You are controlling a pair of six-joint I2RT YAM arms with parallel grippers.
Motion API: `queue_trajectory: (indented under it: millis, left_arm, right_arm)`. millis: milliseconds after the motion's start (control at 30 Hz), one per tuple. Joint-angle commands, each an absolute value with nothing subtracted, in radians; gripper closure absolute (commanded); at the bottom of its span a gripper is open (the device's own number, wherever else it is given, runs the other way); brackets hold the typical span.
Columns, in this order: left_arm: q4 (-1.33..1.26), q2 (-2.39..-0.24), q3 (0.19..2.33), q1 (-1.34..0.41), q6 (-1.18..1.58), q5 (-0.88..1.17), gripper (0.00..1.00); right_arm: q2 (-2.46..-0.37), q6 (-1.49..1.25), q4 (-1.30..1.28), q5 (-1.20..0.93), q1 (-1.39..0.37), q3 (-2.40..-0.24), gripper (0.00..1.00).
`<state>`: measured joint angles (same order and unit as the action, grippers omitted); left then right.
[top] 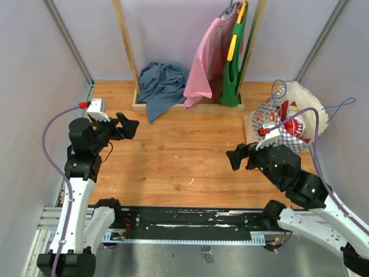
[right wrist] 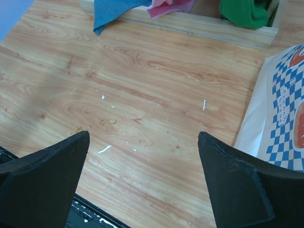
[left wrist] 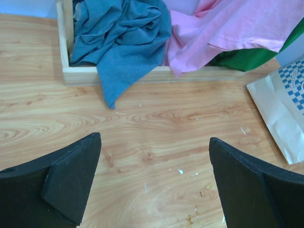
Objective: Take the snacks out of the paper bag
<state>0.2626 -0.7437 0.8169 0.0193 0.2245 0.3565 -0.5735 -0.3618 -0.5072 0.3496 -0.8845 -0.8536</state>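
Top external view: the paper bag [top: 291, 118] is seen laid at the table's [top: 173, 156] far right, the left tool [top: 131, 127] and nearer right tool [top: 237, 154] held wide open, empty; its mouth should be approached gently.

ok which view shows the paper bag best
The top external view: nearly the whole paper bag shows there. The left wrist view catches only a cream corner, the right wrist view only a checkered edge.

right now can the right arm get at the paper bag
Probably yes. The paper bag lies close beside the right gripper, whose jaws are open and empty, and only bare table shows between them. The gripper points away from it, though, so it would have to turn first.
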Motion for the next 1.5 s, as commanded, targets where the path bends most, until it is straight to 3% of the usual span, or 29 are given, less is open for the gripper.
queue_trajectory:
  millis: [0, 367, 567, 733, 867, 1000, 1167, 1300, 1467]
  left_arm:
    - [0.228, -0.723, 0.802, 0.028, 0.218, 0.378, 0.00]
    - [0.219, -0.723, 0.796, 0.038, 0.233, 0.430, 0.00]
    - [0.216, -0.718, 0.792, 0.041, 0.235, 0.437, 0.00]
    - [0.210, -0.718, 0.790, 0.046, 0.241, 0.459, 0.00]
    - [0.210, -0.715, 0.788, 0.049, 0.243, 0.468, 0.00]
    - [0.209, -0.706, 0.782, 0.052, 0.242, 0.466, 0.00]
    - [0.206, -0.704, 0.778, 0.052, 0.244, 0.471, 0.00]
    - [0.204, -0.704, 0.775, 0.052, 0.246, 0.480, 0.00]
    - [0.207, -0.704, 0.774, 0.052, 0.244, 0.480, 0.00]
  right_arm:
    - [-0.561, -0.356, -0.491, 0.362, -0.882, -0.855, 0.02]
    - [-0.752, -0.252, -0.594, 0.370, -0.882, -1.028, 0.02]
    - [-0.716, -0.179, -0.473, 0.476, -0.881, -1.056, 0.02]
    - [-0.840, -0.127, -0.624, 0.555, -0.771, -1.306, 0.02]
    - [-0.928, -0.177, -0.757, 0.246, -0.381, -1.464, 0.02]
    - [-0.978, -0.224, -0.804, 0.036, -0.066, -1.455, 0.02]
    - [-1.030, -0.265, -0.730, -0.116, -0.014, -1.340, 0.04]
    - [-1.040, -0.256, -0.578, -0.212, -0.015, -1.234, 0.16]
    - [-1.097, -0.241, -0.566, -0.208, -0.015, -1.225, 0.28]
